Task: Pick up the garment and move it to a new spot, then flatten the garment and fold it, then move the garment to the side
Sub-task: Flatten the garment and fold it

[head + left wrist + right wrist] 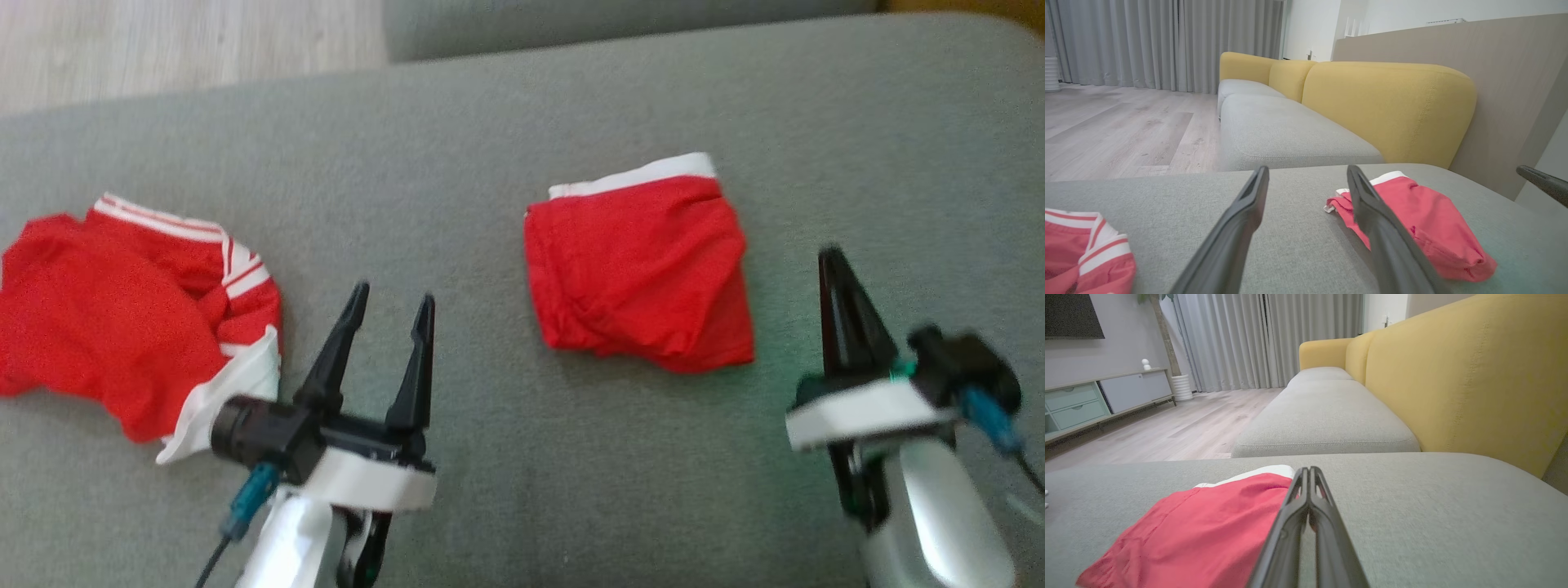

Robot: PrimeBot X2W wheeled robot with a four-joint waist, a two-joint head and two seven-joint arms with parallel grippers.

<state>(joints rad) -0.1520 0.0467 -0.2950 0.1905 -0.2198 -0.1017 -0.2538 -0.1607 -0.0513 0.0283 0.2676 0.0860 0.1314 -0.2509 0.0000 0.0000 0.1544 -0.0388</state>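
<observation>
left pincer [393,294], right pincer [831,260]: long black tapered fingers [415,359] | white wrist collars [371,483] | silver forearms [939,514] | teal cable plugs [251,492]

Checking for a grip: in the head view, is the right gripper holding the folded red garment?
No, the right gripper stands shut and empty beside the folded red garment, with bare grey cushion between them.

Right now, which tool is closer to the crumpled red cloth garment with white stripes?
Left. The left tool hovers open just right of the crumpled red striped garment. The right tool sits shut far across the grey fabric cushion, beyond the folded red garment.
</observation>
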